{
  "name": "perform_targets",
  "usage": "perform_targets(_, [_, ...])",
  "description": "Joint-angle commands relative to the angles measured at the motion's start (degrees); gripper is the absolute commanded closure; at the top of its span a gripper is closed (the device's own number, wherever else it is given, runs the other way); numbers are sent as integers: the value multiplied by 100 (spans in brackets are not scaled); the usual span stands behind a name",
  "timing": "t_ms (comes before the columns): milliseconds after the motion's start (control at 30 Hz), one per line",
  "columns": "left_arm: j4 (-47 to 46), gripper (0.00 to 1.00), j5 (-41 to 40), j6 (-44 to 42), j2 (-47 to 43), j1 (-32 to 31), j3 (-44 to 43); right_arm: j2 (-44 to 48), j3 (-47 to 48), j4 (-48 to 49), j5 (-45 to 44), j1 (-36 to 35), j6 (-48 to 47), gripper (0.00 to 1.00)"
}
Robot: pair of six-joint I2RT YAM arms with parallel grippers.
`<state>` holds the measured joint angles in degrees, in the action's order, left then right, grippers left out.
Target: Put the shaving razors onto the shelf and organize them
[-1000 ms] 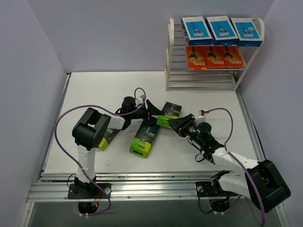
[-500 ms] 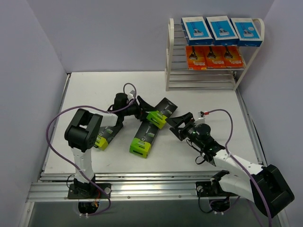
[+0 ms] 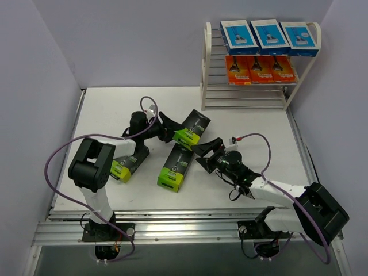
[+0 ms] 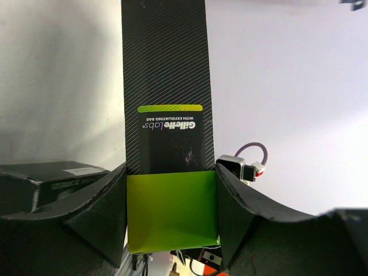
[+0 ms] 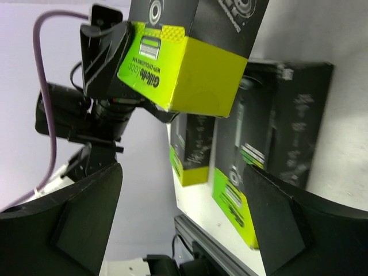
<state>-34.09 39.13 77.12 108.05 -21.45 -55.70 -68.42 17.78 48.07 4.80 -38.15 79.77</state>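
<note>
Left fingers [image 4: 95, 213] clamp the lime end of a black-and-lime pack [image 4: 167, 115] held above the surface [image 3: 115, 109], right fingers [image 5: 69, 224] apart and empty, two black packs [image 3: 175, 167] lying flat, blue packs [image 3: 269, 35] and orange packs [image 3: 260, 69] on the shelf [image 3: 205, 63]: six placed, three left.

Bright, even, diffuse light from above; faint soft shadows under the arms on the counter [image 3: 115, 109]. Sharp overhead view. Slightly soft close up at the left pincer [image 4: 171, 167]; background washed pale, mild glare.
</note>
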Motion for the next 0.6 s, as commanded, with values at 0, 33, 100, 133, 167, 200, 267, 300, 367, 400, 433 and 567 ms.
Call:
perform_targets(0, [-1161,98,-72,172,-636,80,41,-171,498,422,-645,-131,144,18])
perform_targets(33, [-1197,98,-160,224,-714,71,85,-232,542,439,-682,-149,231,18])
perform_targets(100, [-1556,98,-222,355,-750,62,252,-426,595,693,-804,-193,355,18])
perform_targets(133, [-1705,98,-248,556,-759,62,314,-557,586,834,-875,-280,442,18])
perform_targets(167, [-1881,98,-318,663,-768,62,384,-619,569,992,-954,-315,565,18])
perform_targets(200, [-2204,98,-362,777,-759,62,454,-681,595,1176,-1120,-359,601,18])
perform_targets(267, [-2513,98,-555,962,-785,62,683,-821,743,1187,-1287,-500,689,17])
perform_targets(300, [-2576,98,-617,971,-820,71,736,-848,797,1204,-1393,-553,707,17])
perform_targets(367, [-2690,98,-818,954,-961,80,885,-901,876,1187,-1727,-737,724,17])
perform_targets(400, [-2682,98,-881,919,-1100,89,929,-910,955,1204,-1867,-790,751,16])
perform_targets(433, [-2665,98,-951,814,-1189,89,973,-953,973,1239,-2095,-825,751,16])
perform_targets(567, [-2524,98,-1180,664,-1497,97,1158,-1147,1078,1547,-2396,-931,760,16])
